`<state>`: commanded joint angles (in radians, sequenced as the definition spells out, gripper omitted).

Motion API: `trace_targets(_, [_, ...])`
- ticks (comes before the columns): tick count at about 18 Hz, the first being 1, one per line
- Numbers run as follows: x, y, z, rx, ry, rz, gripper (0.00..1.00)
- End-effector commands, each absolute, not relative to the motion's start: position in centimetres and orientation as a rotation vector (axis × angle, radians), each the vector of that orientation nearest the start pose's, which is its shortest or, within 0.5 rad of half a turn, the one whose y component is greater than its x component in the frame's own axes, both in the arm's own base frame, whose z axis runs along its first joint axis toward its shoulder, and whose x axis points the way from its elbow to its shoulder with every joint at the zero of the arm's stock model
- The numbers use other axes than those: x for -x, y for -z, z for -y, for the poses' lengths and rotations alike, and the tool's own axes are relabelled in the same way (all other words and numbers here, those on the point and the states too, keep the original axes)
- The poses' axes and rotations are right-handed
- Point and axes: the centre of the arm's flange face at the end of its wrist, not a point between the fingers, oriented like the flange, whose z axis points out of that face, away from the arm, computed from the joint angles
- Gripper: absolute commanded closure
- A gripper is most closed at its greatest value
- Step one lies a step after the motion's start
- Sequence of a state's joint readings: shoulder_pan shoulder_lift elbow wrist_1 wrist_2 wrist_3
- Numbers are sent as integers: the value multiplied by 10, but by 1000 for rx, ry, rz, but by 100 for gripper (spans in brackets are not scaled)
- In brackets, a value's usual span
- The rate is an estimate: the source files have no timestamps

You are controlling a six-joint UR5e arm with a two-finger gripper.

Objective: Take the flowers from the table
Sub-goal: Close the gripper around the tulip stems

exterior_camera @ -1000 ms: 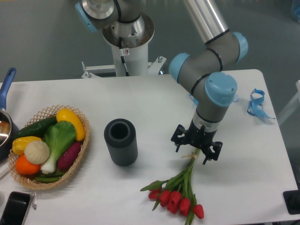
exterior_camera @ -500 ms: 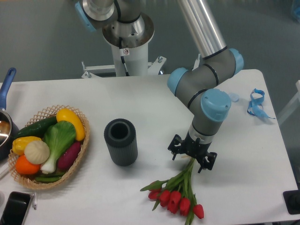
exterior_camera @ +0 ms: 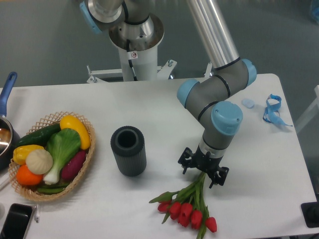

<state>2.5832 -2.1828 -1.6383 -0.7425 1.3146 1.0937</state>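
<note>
- Red flowers (exterior_camera: 188,209) lying flat on the white worktop (exterior_camera: 164,114), near the front edge, a bit right of the middle.
- Red heads bunched together toward the front, green stems and leaves running up and back toward the arm.
- Top ends of the stems reaching right under the pincer (exterior_camera: 203,172), hidden there.
- Black pincer pointing down, sitting low over the stem ends, black tips showing on both sides of the stems.
- Not squeezing the stems, just open around them.
- Grey and light-blue robot arm (exterior_camera: 219,99) bending down from the top of the picture to the pincer.
- Dark grey ribbed cup (exterior_camera: 128,150) standing upright to the left of the pincer, open at the top, apart from the flowers.
- Wicker basket (exterior_camera: 85,164) farther left, full of toy food: yellow, green, white, orange and purple pieces.
- Blue-handled pot (exterior_camera: 5,124) at the left edge, only partly in the picture.
- Black phone (exterior_camera: 14,221) in the front left corner, just below the basket.
- Blue ribbon (exterior_camera: 273,110) near the back right edge of the worktop, well apart from the flowers.
- Small pale blue bit (exterior_camera: 247,103) just left of the ribbon, beside the arm.
</note>
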Motion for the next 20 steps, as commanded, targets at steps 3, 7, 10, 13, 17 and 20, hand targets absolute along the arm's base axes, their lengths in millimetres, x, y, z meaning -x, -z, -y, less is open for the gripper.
trace_targets(3, [478,-181,-484,2865,-16,-141,0])
trace_targets(7, [476,-179,-487,2874,-23,-151,0])
trace_targets(10, [476,-179,-487,2874,-23,-151,6])
trace_targets(13, [476,-180,-488,2875,-25,-149,22])
trace_targets(17, [476,-180,-488,2875,-25,-147,40])
trace_targets(20, [477,-183,-488,2873,-30,-143,52])
